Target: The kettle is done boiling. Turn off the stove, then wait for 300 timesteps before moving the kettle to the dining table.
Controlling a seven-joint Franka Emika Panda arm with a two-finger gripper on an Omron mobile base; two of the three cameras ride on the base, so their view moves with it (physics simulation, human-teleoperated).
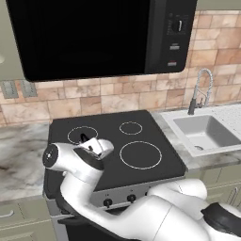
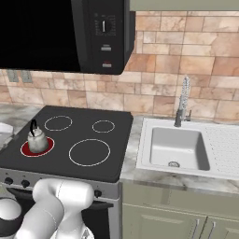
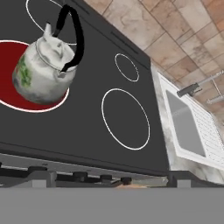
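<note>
claw (image 3: 109, 181) open near kettle (image 3: 43, 72)

The kettle (image 3: 43, 72) is being shown sitting on a glowing red burner (image 3: 11, 74) of the stove (image 3: 92, 131), beside the sink (image 3: 186, 124).

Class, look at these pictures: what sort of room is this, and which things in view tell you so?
Most likely a home kitchen. A black stove with ringed burners carries a kettle on a glowing red burner, a microwave hangs above, and a sink with a faucet sits in the counter alongside.
</note>
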